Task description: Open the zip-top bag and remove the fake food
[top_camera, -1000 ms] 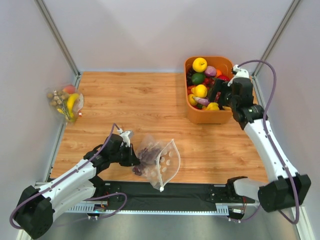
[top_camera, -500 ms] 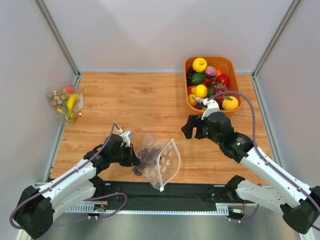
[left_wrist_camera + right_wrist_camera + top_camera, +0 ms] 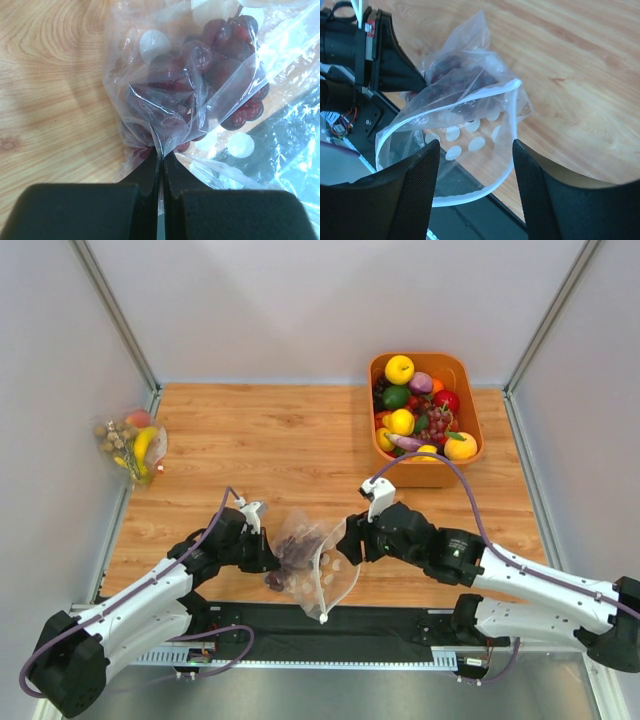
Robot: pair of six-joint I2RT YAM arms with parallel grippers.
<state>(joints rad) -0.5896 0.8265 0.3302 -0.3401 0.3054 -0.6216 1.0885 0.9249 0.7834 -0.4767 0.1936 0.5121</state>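
1. the zip-top bag (image 3: 335, 565) lies on the near part of the wooden table (image 3: 260, 440), a little left of centre. its near end reaches over the black strip (image 3: 390, 625) along the table's near edge.
2. the bag is clear plastic with rows of pale round spots. its zip rim stands open in a wide loop that faces right and near, clear in the right wrist view (image 3: 465, 145).
3. a bunch of dark purple grapes (image 3: 220, 65) sits inside the bag at its left, closed end, under crumpled plastic. from above the grapes (image 3: 295, 550) show as a dark patch just right of the left arm's fingers.
4. the left gripper (image 3: 160, 155) is clenched on a fold of the bag's plastic at that closed end, its two black fingers pressed together with only the film between them. in the top view this gripper (image 3: 270, 558) lies low over the table, pointing right.
5. the right gripper (image 3: 475, 145) is released, its jaws standing well apart and holding nothing. it hangs over the open mouth of the bag with the zip rim showing between its fingers. i cannot tell whether it touches the plastic.
6. from above, the right gripper (image 3: 345, 540) points left, at the bag's far right edge.
7. an orange bin (image 3: 425, 475) full of mixed plastic fruit stands at the far right of the table, well apart from the bag.
8. a second clear bag (image 3: 130, 445) showing a banana and brown nuts rests at the far left edge.
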